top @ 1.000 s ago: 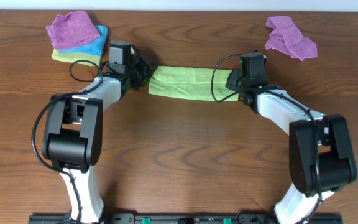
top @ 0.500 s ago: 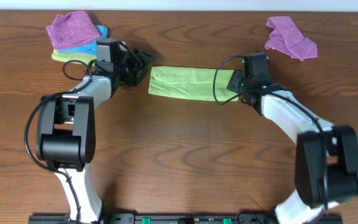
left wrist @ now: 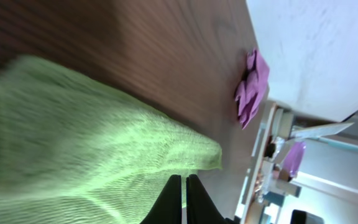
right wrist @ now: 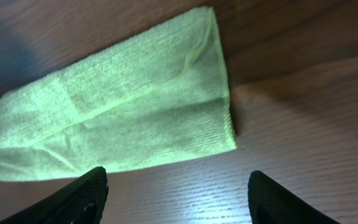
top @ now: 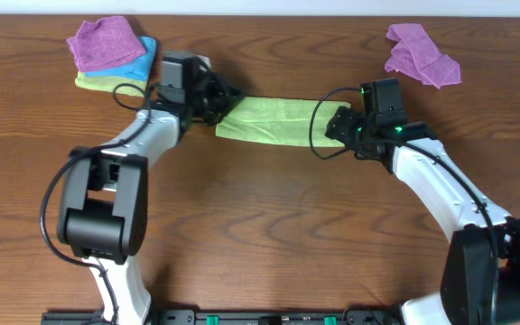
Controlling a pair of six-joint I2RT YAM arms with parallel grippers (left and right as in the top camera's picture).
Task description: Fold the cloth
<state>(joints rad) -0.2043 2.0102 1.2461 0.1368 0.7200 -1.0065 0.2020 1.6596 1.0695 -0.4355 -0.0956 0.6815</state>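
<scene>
The green cloth (top: pixel 278 119) lies on the wooden table, folded into a long strip. My left gripper (top: pixel 224 97) is at its left end. In the left wrist view the fingertips (left wrist: pixel 179 186) are pressed together at the cloth's (left wrist: pixel 73 137) edge, and a crease runs toward them. My right gripper (top: pixel 339 126) hovers at the strip's right end. In the right wrist view it (right wrist: pixel 178 174) stands wide open with bare wood between the fingers, just short of the cloth's (right wrist: pixel 123 112) near edge.
A stack of purple, blue and yellow-green cloths (top: pixel 111 54) sits at the back left, close behind the left arm. A crumpled purple cloth (top: pixel 422 54) lies at the back right, also seen in the left wrist view (left wrist: pixel 252 87).
The left gripper let go, backed off to the left while open, then came back to the cloth's left end and shut. The right gripper opened and drew up and to the front off the cloth.
</scene>
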